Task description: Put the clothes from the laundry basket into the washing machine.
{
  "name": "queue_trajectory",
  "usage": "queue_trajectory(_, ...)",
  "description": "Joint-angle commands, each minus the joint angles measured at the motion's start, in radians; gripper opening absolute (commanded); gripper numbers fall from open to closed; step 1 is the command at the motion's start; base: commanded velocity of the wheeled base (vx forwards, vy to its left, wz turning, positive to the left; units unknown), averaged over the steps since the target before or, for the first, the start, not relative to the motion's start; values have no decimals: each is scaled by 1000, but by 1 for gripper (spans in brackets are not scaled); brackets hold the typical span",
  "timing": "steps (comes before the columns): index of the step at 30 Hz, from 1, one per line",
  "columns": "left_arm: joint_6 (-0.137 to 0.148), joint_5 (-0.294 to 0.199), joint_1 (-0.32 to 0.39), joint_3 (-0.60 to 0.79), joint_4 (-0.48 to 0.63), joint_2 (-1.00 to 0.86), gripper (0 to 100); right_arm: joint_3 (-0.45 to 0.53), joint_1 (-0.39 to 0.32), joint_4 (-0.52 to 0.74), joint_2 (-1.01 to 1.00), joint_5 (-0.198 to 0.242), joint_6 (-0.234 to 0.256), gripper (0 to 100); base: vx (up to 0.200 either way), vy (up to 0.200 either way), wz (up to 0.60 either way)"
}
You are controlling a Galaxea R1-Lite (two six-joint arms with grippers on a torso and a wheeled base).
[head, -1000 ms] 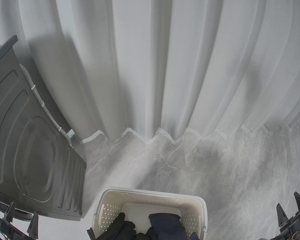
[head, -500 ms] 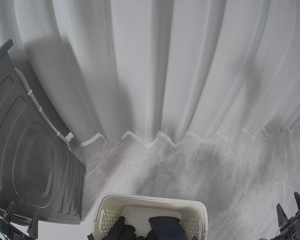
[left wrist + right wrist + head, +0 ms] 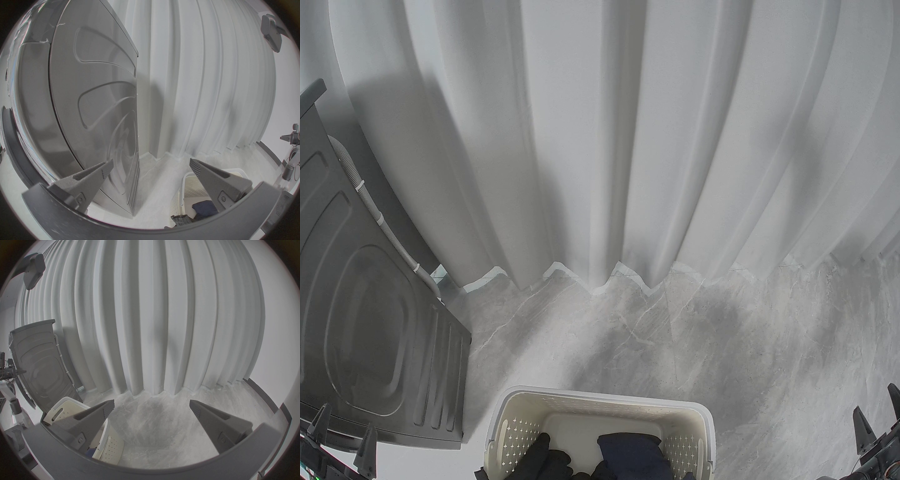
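You have open floor [image 3: 650,325] from laundry basket [image 3: 600,397] to curtain [image 3: 625,137], with the washing machine [image 3: 362,300] close left, the right wrist view adding a wall [image 3: 275,333] on the right, and left gripper [image 3: 150,170] and right gripper [image 3: 151,410] both spread, empty.

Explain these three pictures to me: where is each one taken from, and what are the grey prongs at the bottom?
The wide picture comes from the robot's head, looking down. A white laundry basket stands on the floor with dark clothes inside. The grey washing machine is on the robot's left, and a white curtain hangs behind. The other two pictures come from wrist cameras. The prongs are the robot's hands: the left gripper and the right gripper are both open, holding nothing.
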State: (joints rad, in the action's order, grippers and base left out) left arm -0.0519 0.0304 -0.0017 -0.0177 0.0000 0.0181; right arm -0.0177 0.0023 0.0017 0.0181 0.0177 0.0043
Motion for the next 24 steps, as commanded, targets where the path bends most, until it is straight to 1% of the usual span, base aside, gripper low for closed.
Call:
queue_trajectory(1,0,0,-1,18,0,-12,100,18,1,0,-13,-1,0,100,-200,0,0)
queue_trajectory(24,0,0,0,18,0,-12,100,18,1,1,-13,-1,0,100,-200,0,0)
